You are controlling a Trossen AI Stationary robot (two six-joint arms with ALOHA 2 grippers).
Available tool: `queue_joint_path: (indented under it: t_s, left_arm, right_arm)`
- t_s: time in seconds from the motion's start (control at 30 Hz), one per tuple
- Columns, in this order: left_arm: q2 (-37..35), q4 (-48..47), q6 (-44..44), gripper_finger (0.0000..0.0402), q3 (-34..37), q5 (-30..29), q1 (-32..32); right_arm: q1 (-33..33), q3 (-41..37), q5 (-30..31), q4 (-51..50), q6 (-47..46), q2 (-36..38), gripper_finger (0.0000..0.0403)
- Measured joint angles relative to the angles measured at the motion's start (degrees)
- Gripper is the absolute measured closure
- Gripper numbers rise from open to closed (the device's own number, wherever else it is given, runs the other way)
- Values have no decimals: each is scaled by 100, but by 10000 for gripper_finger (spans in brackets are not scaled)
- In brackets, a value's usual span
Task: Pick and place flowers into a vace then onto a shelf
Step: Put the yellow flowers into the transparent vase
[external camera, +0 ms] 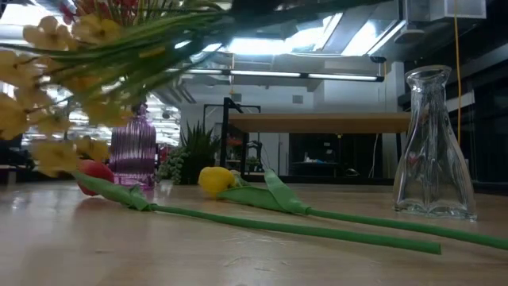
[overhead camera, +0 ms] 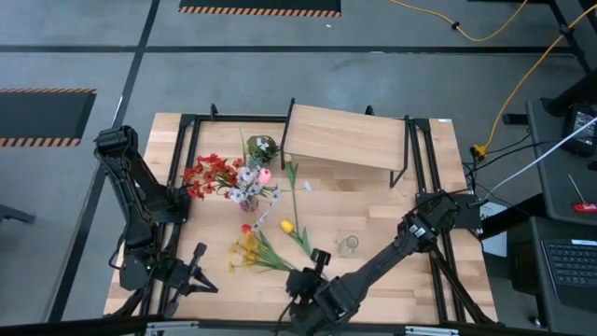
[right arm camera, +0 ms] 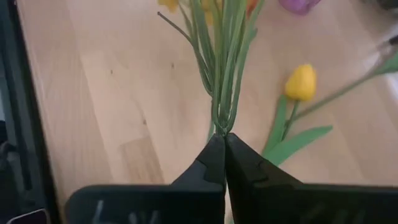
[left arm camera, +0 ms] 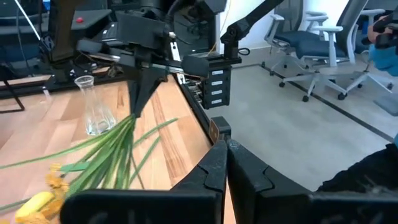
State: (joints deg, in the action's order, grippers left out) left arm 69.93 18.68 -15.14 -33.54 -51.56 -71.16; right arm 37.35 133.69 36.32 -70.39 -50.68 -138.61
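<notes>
The right gripper (right arm camera: 224, 144) pinches the green stems of a small yellow-bloomed flower bunch (overhead camera: 246, 252) near the wooden table's (overhead camera: 373, 215) front edge. The left gripper (left arm camera: 226, 163) rests closed, empty, at the front-left corner.

You see one table (overhead camera: 392, 215), one shelf (overhead camera: 345, 138) at its far side, and two pincers. There are two vases: one clear glass vase (overhead camera: 349, 245) and one purple vase (external camera: 132, 151). One yellow tulip (overhead camera: 287, 226) lies loose.
</notes>
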Motion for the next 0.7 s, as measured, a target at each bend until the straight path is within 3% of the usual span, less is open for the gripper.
queue_joint_path:
  t_s: [0.33,0.7]
  left_arm:
    - [0,0,87,398,0,5,0]
    - [2,-2,90,396,0,10,0]
  right_arm:
    - [309,0,388,226,-585,-1,403]
    - [478,-1033,897,2203,-520,-37,403]
